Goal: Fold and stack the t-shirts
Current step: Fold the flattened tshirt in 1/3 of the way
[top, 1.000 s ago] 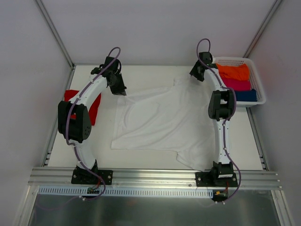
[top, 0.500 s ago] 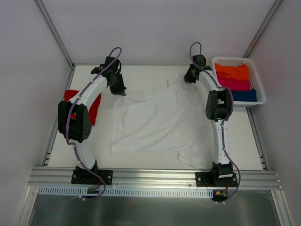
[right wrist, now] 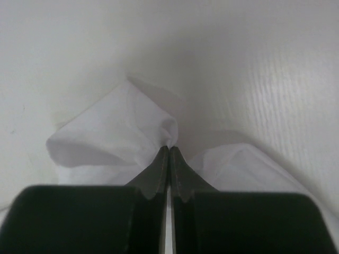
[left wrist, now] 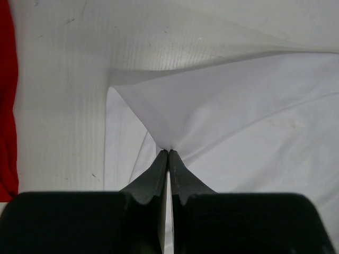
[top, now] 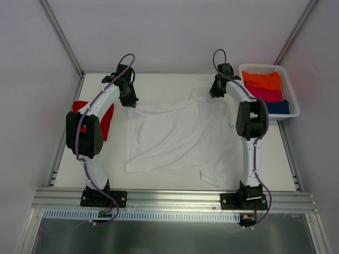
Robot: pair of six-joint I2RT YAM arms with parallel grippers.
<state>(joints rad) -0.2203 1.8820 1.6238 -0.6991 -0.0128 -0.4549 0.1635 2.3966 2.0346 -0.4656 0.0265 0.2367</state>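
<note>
On desk (top: 159, 87): white shirt (top: 180, 137), spread out.
Left end effector (left wrist: 168, 154): clenched on white shirt, far-left corner.
Right end effector (right wrist: 169, 149): clenched on white shirt, far-right edge.

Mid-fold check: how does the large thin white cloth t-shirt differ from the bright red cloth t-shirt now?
The white t-shirt lies spread across the middle of the table; the red t-shirt is folded at its left edge, partly behind the left arm. The left gripper and right gripper pinch the white t-shirt's far edge; nothing grips the red t-shirt. Both lie on the table.
</note>
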